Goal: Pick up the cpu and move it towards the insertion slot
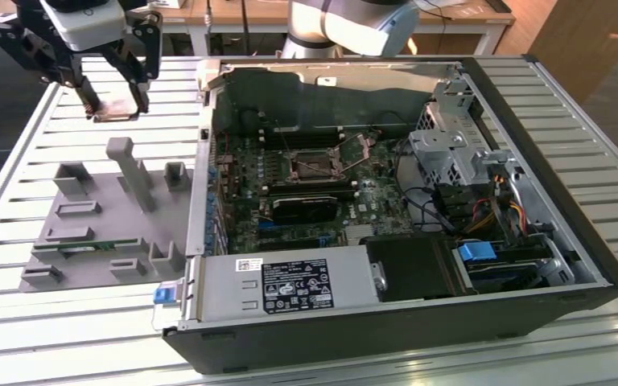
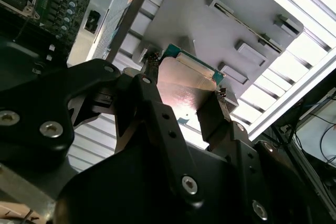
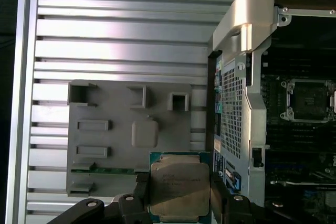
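Observation:
My gripper (image 1: 115, 109) hangs high above the table at the exterior view's left, beyond the grey fixture plate (image 1: 94, 211). It is shut on the cpu (image 1: 117, 101). In both wrist views the cpu (image 3: 179, 182) (image 2: 190, 94) is a flat square chip with a silvery top and green rim, clamped by its edges between the two black fingers (image 3: 140, 191). The insertion slot (image 1: 315, 165) (image 3: 307, 98) is a square socket with a silver frame on the motherboard inside the open computer case, well off to the exterior view's right of the gripper.
The case's metal side wall (image 1: 203, 161) (image 3: 236, 77) stands between the gripper and the motherboard. The fixture plate (image 3: 131, 129) carries raised holders and a narrow green circuit strip (image 1: 89, 248) (image 3: 105, 170). A power supply (image 1: 287, 285) and drive bays (image 1: 459, 153) fill the case's other parts.

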Tool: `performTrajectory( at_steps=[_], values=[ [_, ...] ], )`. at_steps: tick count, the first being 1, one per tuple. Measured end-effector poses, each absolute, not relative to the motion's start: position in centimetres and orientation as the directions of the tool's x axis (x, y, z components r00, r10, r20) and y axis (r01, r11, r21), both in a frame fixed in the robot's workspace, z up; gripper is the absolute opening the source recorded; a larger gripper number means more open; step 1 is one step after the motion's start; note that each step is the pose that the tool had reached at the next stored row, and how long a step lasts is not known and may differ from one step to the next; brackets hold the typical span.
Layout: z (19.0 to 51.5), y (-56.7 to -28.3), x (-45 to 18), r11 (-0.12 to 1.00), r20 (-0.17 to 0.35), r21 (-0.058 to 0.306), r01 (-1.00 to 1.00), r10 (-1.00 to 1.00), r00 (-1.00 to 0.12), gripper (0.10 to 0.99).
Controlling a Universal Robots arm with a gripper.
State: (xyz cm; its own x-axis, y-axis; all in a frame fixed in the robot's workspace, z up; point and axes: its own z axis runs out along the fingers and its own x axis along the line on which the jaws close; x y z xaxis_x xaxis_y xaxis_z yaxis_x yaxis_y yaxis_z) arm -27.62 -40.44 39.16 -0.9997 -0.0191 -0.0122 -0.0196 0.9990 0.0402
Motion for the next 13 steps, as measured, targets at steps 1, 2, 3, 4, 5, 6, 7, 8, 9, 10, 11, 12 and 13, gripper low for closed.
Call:
performTrajectory(
  at_steps=[1, 2, 3, 4, 5, 6, 7, 8, 9, 10, 11, 12, 13],
  values=[
    [39.2, -40.4, -27.4, 0.999, -0.012, 0.040, -0.020, -0.019, -1.000, 0.541],
    [39.2, -40.4, -27.2, 0.999, -0.012, 0.040, -0.020, -0.019, -1.000, 0.541],
    [39.2, -40.4, -27.0, 0.999, -0.012, 0.040, -0.020, -0.019, -1.000, 0.541],
    [39.2, -40.4, -26.8, 0.999, -0.012, 0.040, -0.020, -0.019, -1.000, 0.541],
    [39.2, -40.4, -26.5, 0.999, -0.012, 0.040, -0.020, -0.019, -1.000, 0.541],
    [39.2, -40.4, -26.3, 0.999, -0.012, 0.040, -0.020, -0.019, -1.000, 0.541],
    [39.2, -40.4, -26.1, 0.999, -0.012, 0.040, -0.020, -0.019, -1.000, 0.541],
    [39.2, -40.4, -25.9, 0.999, -0.012, 0.040, -0.020, -0.019, -1.000, 0.541],
    [39.2, -40.4, -25.7, 0.999, -0.012, 0.040, -0.020, -0.019, -1.000, 0.541],
    [39.2, -40.4, -25.5, 0.999, -0.012, 0.040, -0.020, -0.019, -1.000, 0.541],
    [39.2, -40.4, -25.3, 0.999, -0.012, 0.040, -0.020, -0.019, -1.000, 0.541],
    [39.2, -40.4, -25.0, 0.999, -0.011, 0.040, -0.020, -0.019, -1.000, 0.541],
    [39.2, -40.4, -24.8, 0.999, -0.011, 0.040, -0.020, -0.019, -1.000, 0.541]
  ],
)
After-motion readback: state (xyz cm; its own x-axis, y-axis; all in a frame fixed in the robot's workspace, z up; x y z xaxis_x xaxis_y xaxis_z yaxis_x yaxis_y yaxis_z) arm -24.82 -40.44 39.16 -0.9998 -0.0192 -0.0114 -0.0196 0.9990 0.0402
